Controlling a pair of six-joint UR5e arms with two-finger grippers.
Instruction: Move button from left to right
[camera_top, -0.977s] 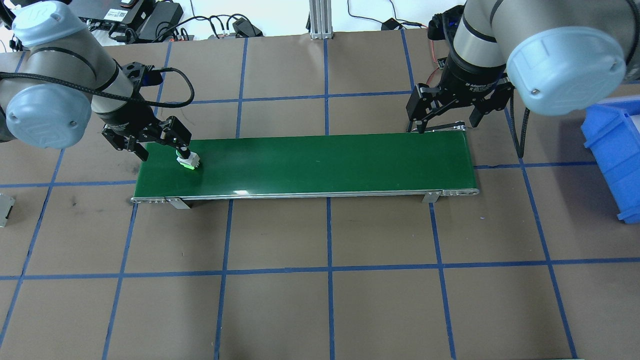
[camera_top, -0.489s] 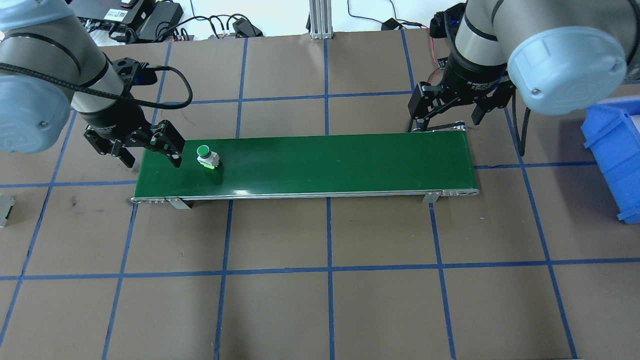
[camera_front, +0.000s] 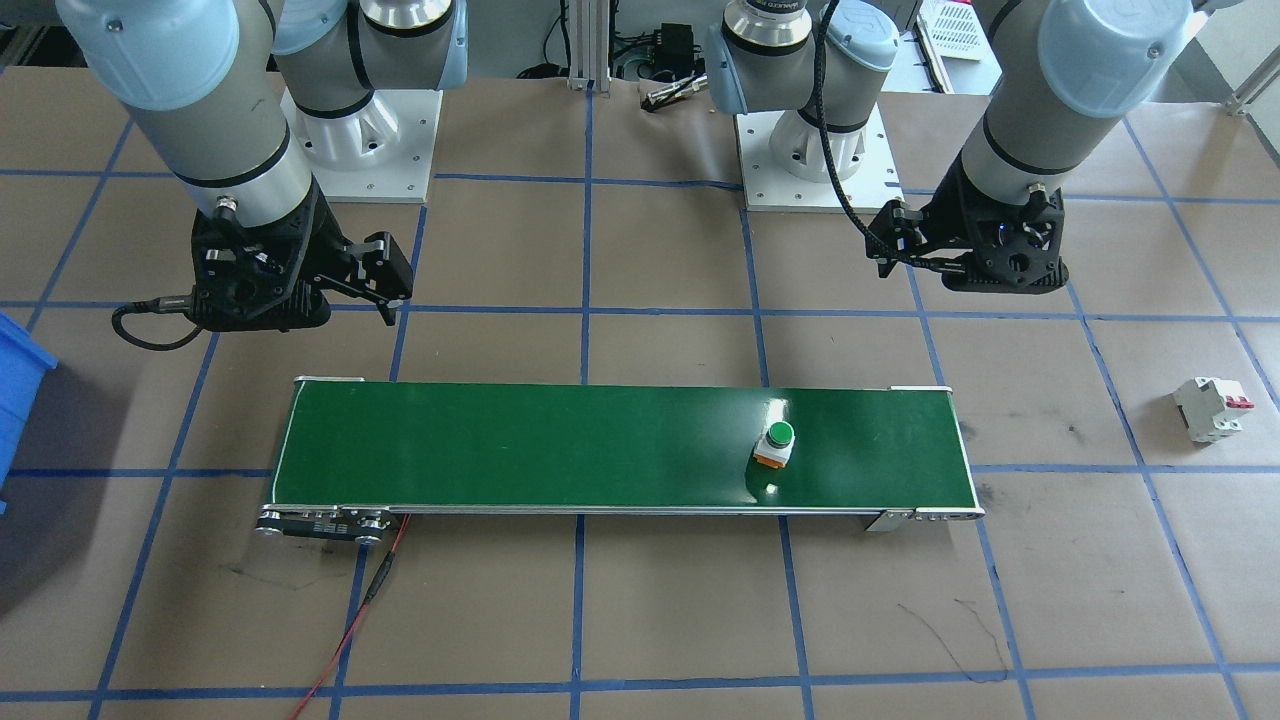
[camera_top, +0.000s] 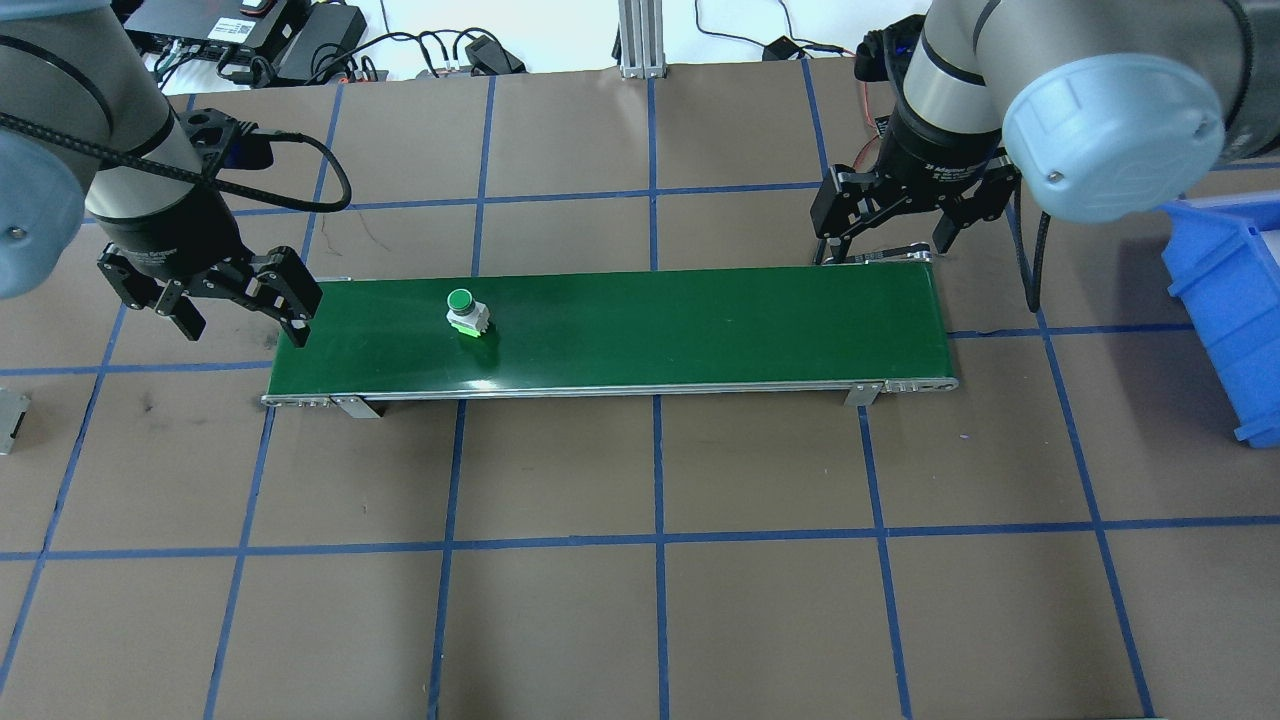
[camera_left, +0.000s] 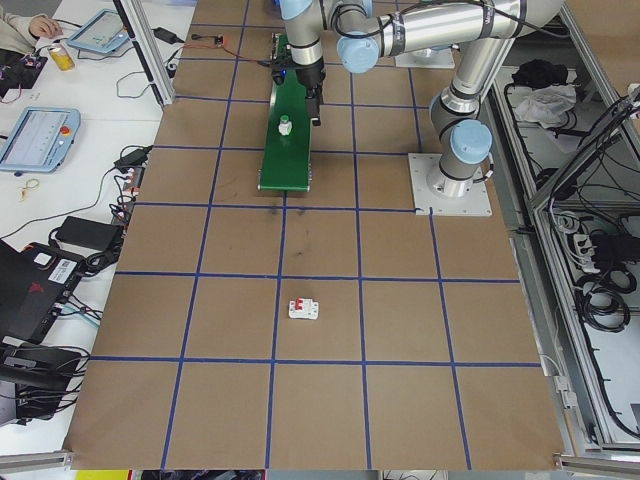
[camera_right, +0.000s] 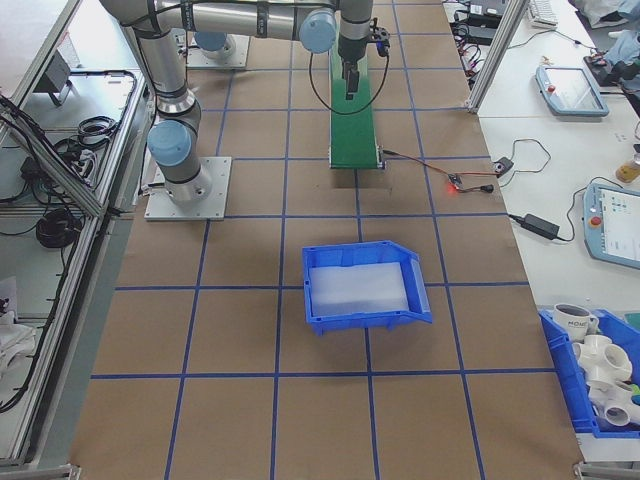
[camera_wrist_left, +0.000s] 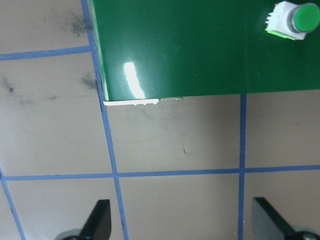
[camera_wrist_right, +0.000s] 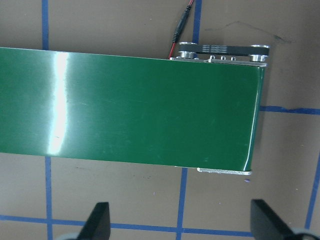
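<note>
The button (camera_top: 466, 312), with a green cap on a white body, stands free on the green conveyor belt (camera_top: 680, 330) near its left end. It also shows in the front view as the button (camera_front: 776, 443) and in the left wrist view as the button (camera_wrist_left: 292, 21). My left gripper (camera_top: 245, 322) is open and empty, raised over the belt's left end, well apart from the button. My right gripper (camera_top: 890, 243) is open and empty above the back edge of the belt's right end (camera_wrist_right: 252, 120).
A blue bin (camera_top: 1225, 290) sits on the table to the right of the belt. A white circuit breaker (camera_front: 1212, 408) with red levers lies on the table off the belt's left end. A red wire (camera_front: 365, 595) trails from the belt's right end.
My left gripper has let go of the button and drawn back to the left and upward. The button has travelled to the right along the belt. The right gripper has barely moved.
</note>
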